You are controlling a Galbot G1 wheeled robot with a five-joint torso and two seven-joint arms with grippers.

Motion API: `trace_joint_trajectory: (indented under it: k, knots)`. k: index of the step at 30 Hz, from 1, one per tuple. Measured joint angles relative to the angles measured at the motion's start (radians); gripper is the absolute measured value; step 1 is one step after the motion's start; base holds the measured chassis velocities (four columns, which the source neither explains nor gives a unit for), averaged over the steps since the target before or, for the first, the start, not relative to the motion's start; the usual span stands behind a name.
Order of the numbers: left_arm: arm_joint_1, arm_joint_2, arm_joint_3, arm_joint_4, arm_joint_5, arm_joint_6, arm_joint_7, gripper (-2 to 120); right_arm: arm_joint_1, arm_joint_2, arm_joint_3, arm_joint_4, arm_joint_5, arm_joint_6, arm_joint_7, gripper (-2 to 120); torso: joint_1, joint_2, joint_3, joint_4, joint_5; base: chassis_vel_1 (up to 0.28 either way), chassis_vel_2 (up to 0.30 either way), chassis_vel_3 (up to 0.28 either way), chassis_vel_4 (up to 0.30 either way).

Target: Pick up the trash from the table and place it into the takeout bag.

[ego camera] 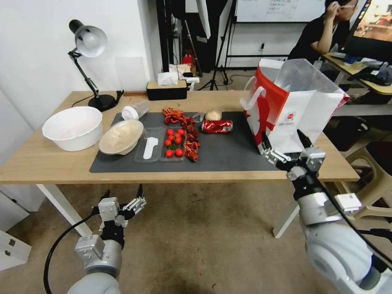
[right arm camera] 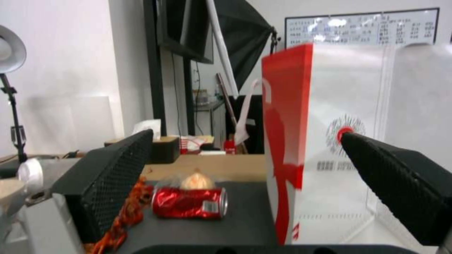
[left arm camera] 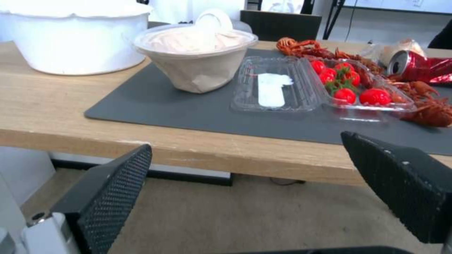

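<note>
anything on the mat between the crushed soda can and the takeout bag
Nothing visible. The crushed red soda can lies on the dark grey mat with only bare mat between it and the takeout bag. The wrapped beige lump sits behind the can, off that path.

Two silver-grey arms w/ rounded white-grey shells showing below the table (ego camera: 49, 163), left gripper (ego camera: 122, 194) w/ black mesh-textured fingers (left arm camera: 111, 183), black cable looping beside it, right gripper (ego camera: 286, 143) matching, small white box clipped on.

A white wall (ego camera: 36, 61) stands behind. The floor (ego camera: 196, 237) is brown. A black lamp (ego camera: 87, 45) and a whiteboard (ego camera: 277, 10) stand far back.
</note>
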Motion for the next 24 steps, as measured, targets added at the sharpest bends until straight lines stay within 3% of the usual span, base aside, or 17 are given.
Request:
trace_joint_trajectory:
  k: [10, 16, 24]
  knots:
    - [0.004, 0.002, -0.005, -0.005, 0.000, -0.003, -0.002, 100, 0.042, 0.001, -0.050, -0.045, 0.031, -0.026, -0.036, 100, 0.000, 0.000, 0.000, -0.0002, -0.0001, 0.000, 0.000, 0.000, 0.000]
    - [0.006, 0.001, -0.011, -0.012, -0.002, -0.001, 0.006, 100, 0.151, -0.064, -0.083, -0.131, 0.141, -0.029, -0.219, 100, 0.000, 0.000, 0.000, 0.0000, 0.0001, 0.000, 0.000, 0.000, 0.000]
    - [0.007, -0.001, -0.011, -0.012, -0.002, -0.001, 0.006, 100, 0.340, -0.141, -0.168, -0.234, 0.209, -0.044, -0.352, 100, 0.000, 0.000, 0.000, 0.0000, 0.0000, 0.000, 0.000, 0.000, 0.000]
